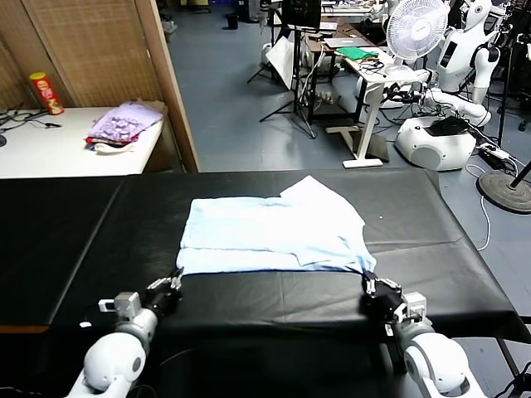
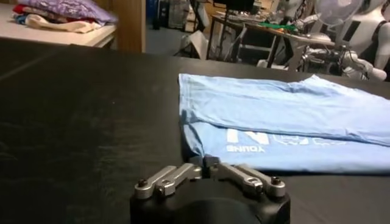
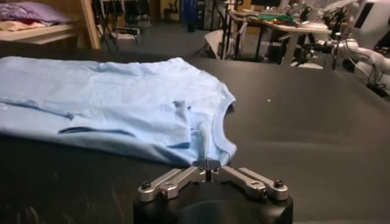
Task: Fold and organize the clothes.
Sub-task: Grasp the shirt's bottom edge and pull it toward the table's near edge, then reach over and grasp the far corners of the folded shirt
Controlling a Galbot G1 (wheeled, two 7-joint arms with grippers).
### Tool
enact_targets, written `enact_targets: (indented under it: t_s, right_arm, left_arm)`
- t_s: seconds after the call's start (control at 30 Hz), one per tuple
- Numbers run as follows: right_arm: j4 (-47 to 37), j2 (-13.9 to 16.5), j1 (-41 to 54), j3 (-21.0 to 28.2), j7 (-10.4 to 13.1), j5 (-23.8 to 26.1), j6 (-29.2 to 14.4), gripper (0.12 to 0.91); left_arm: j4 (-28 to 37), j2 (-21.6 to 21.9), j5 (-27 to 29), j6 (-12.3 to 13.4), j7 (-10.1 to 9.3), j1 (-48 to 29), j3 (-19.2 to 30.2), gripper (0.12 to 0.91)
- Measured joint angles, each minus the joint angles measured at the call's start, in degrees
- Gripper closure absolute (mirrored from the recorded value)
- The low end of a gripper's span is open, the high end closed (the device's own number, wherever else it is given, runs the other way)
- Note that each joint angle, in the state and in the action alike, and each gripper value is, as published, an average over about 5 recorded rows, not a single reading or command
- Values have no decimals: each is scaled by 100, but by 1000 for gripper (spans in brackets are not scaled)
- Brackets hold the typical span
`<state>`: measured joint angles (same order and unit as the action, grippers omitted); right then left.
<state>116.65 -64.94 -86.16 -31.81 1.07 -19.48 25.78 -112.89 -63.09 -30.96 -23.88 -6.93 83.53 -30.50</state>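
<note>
Both grippers sat at the near edge of the black, faintly creased surface (image 1: 431, 249). Left gripper (image 1: 172, 284), its metal fingers drawn together, was at the near left corner of the T-shirt (image 1: 274, 235); right gripper (image 1: 371, 288) was clamped on the near right corner beside the ribbed collar. That shirt, thin pale-blue fabric with faint white lettering, lay folded into a flat, roughly rectangular band across the middle of the surface, one sleeve poking out toward the far right. A rumpled lavender pile of clothes (image 1: 124, 124) rested on a white table far left.
</note>
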Motion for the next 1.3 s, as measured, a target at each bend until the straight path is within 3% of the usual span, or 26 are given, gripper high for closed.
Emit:
enact_targets:
  t_s: [0.27,0.33,0.43,0.53,0.63,0.77,0.9,1.0,1.3]
  right_arm:
    - [344,-44,-576,-81,23,11,146,899]
    - [440,-28,-663,-109,21,-26,245,865]
    - [632,22,-783,-172,12,-115,397,732]
    - [899,105,-873,-253,25,-257,547,566]
    - [1207,217,-870,-370,79,-474,711,399]
    - [1413,399,-611,-496,206,-761,809,256]
    - [1130,536,114,-363,357,-808,805,229]
    - [662,560,882,-57,461,-759,878,227]
    - [-1350,264,3365,1310,663,-672,924,227]
  left_arm:
    - [-777,232,141,-40,-65,900,-269,903]
    - [-921,248,164,-87,-120,1098,-328,903]
    - [-1112,272,178,-164,-188,1363,-429,886]
    - [-1297,283,189,-257,-289,1591,-551,777]
    - [-1501,261,207,-423,-420,1754,-680,610]
    - [-1798,264,122,-710,-492,1765,-868,393]
    - [-1921,374,-169,-778,-364,1471,-1081,251]
    - [-1734,436,-294,-821,-260,939,-1072,235]
    - [-190,593,-957,-1224,-426,-1338,-233,232]
